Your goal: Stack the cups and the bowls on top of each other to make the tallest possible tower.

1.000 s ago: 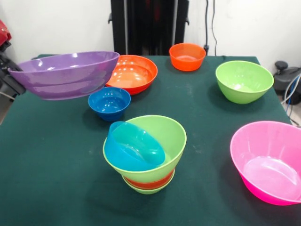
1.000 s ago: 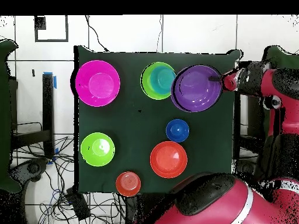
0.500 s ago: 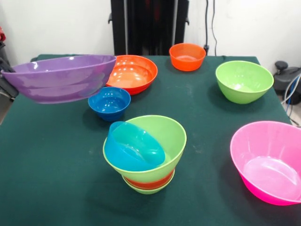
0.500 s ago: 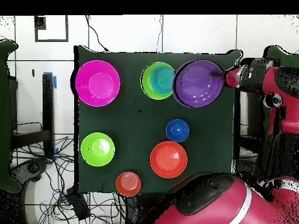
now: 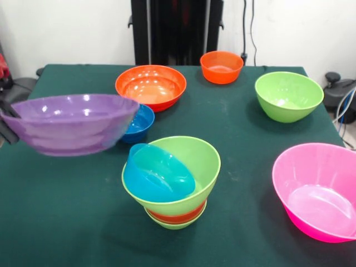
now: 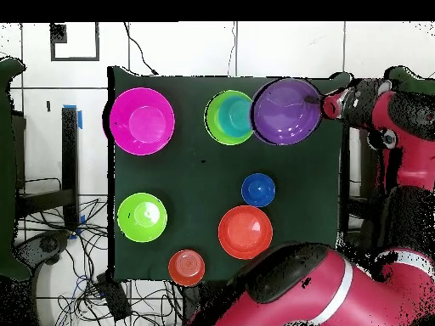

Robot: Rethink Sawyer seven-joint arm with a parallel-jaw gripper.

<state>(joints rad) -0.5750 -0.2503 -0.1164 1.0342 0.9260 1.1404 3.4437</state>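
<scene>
A large purple bowl (image 5: 69,123) hangs above the table at the left, and my gripper (image 6: 326,105) is shut on its rim; the gripper (image 5: 8,118) barely shows at the left edge of the front view. From overhead, the purple bowl (image 6: 286,110) sits right beside the tower (image 6: 228,117) and overlaps its edge. The tower (image 5: 177,183) has a small green base, an orange band and a wide lime green bowl, with a teal-blue bowl (image 5: 158,173) lying tilted inside. A small blue bowl (image 5: 141,121) is partly hidden behind the purple one.
On the green cloth stand a wide orange bowl (image 5: 150,86), a small orange bowl (image 5: 221,67), a lime green bowl (image 5: 288,95) and a big pink bowl (image 5: 317,189). My red arm (image 6: 399,161) runs along the table's side.
The purple bowl has travelled with the gripper from beside the wide orange bowl towards the near side of the table, lower in the front view and closer to the tower.
</scene>
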